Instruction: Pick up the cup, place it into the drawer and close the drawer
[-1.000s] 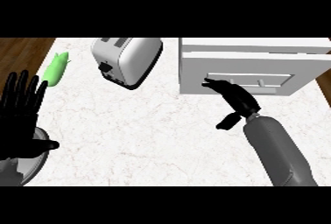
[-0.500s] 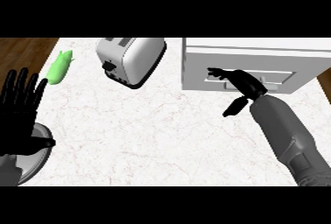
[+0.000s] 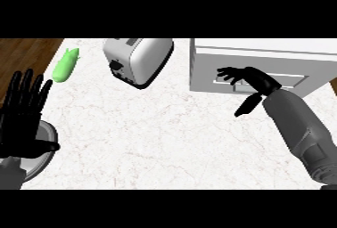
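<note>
Head view: my right hand, fingers loosely spread and holding nothing, hovers at the white drawer front. My left hand rests open at the left edge. The cup cannot be seen.

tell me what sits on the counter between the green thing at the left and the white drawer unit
The head view shows a toaster lying on the marble counter, between the green object and the white drawer unit.

head view — steep look down | counter fills frame — forearms enter below
</note>
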Tool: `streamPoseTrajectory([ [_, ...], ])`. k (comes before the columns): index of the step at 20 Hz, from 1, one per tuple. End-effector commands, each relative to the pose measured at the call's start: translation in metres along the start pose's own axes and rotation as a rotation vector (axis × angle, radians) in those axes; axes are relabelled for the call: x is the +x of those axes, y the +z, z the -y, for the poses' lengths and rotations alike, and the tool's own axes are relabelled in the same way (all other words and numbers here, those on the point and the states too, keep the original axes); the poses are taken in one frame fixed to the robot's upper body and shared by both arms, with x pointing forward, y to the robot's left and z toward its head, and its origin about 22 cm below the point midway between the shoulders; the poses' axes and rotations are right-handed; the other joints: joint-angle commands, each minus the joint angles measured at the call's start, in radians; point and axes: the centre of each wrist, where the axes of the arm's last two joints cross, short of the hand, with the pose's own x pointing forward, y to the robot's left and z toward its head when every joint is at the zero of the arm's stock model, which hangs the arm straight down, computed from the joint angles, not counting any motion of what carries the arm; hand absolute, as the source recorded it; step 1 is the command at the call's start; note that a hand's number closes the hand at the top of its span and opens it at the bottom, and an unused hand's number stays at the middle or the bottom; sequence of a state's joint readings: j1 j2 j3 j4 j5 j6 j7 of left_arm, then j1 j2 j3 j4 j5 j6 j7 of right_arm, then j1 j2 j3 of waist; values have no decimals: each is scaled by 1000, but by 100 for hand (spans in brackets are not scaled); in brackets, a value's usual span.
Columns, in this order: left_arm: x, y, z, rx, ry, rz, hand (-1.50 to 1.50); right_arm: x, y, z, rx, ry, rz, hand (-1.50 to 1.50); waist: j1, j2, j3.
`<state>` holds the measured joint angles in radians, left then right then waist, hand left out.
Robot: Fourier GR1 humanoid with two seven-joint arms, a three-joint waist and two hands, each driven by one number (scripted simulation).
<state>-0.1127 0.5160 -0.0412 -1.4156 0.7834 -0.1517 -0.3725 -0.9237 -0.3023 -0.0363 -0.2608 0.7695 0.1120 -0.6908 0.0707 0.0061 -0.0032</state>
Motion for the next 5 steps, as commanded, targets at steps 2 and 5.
streamPoseTrajectory([
  [2, -9, -3, 5, -13, -10, 10, -150, -4, 8, 35, -73, 45, -128, -150, 18, 36, 6],
  [5, -6, -10, 9, -18, -20, -5, -150, 11, -10, 31, -90, 34, -135, -150, 20, 33, 6],
])
